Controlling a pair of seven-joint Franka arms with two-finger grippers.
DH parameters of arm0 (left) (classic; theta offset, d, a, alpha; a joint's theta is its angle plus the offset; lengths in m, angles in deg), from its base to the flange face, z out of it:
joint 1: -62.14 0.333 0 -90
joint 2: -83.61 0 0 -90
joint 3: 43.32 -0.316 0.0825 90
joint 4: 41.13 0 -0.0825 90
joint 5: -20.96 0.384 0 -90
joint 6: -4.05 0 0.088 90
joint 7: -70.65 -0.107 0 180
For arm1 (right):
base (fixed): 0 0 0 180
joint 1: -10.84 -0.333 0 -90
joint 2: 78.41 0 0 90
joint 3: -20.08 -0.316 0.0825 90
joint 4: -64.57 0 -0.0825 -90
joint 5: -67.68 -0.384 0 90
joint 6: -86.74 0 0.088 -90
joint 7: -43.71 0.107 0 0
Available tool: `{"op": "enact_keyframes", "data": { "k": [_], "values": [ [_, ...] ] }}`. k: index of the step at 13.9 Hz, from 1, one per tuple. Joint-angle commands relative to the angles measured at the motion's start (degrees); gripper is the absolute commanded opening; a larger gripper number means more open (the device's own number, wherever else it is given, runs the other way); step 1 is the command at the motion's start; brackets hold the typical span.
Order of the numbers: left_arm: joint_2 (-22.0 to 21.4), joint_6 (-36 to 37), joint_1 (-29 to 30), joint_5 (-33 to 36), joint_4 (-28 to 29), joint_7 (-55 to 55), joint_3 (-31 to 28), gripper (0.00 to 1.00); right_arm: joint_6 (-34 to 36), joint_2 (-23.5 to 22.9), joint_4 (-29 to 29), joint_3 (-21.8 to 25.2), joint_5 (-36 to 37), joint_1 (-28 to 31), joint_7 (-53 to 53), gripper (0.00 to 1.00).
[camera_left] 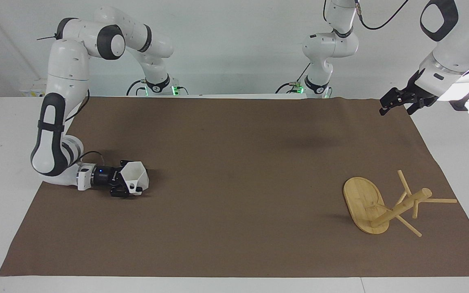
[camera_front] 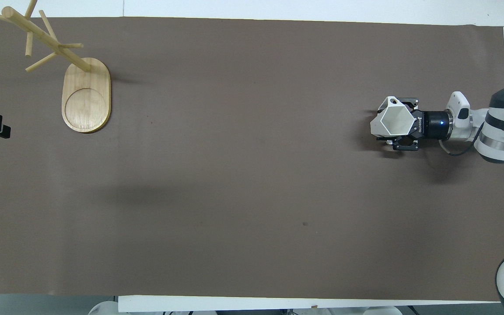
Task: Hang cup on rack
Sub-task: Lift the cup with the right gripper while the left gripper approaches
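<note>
Your right tool [camera_left: 125,188] lies low and level at the right arm's end of the desk, its fingers [camera_front: 403,146] drawn in against the one cup [camera_left: 135,178], pinching it low near its base. The cup sits upright on the brown mat [camera_left: 234,171] with its six-sided mouth open to the overhead camera, and its blocky pierced handle [camera_front: 391,102] points away from the robots.

Your left tool [camera_left: 399,101] hangs in the air over the edge of the mat at the left arm's end, about midway between front and back; its fingers stand spread with nothing between them. That arm waits.

You have one rack [camera_left: 371,203], well apart from the cup, at the left arm's end of the desk. Its oval base lies flat on the mat and its thick post stands up from one end of the base. I count six thin pegs [camera_front: 42,65] that show clearly.

One brown mat covers most of the white desk [camera_left: 2,130]. A plain pale wall [camera_left: 234,44] rises at the robots' end, with cables and green lights at the two arm bases.
</note>
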Motion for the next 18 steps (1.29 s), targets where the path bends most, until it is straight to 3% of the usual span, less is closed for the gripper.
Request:
{"op": "enact_keyframes", "data": {
  "k": [1, 3, 7, 12, 14, 18],
  "values": [
    [-0.5, 0.0, 0.1, -0.5, 0.5, 0.1, -0.2, 1.0, -0.9, 2.4, 1.3, -1.1, -4.1, -3.0, 3.4, 0.3],
    [-0.5, 0.0, 0.1, -0.5, 0.5, 0.1, -0.2, 1.0, -4.3, 5.8, 1.5, -1.1, -8.0, -8.1, 7.1, 0.28],
    [-0.5, 0.0, 0.1, -0.5, 0.5, 0.1, -0.2, 1.0, -21.3, 14.0, 1.4, -1.2, -15.9, -23.0, 21.2, 0.28],
    [-0.5, -0.7, -0.6, -0.5, 0.3, 0.6, -0.1, 1.0, -38.2, 14.6, 0.3, -1.3, -35.3, -40.9, 23.0, 0.28],
    [-0.5, -1.9, -1.0, -0.3, 0.6, 2.5, 0.3, 1.0, -42.1, 14.5, 0.2, -1.3, -36.1, -45.3, 23.0, 0.28],
    [0.3, -10.1, -9.8, 1.3, 0.5, 14.1, 0.4, 1.0, -47.9, 14.1, -1.6, -1.3, -36.3, -51.8, 22.9, 0.28]
  ]
}}
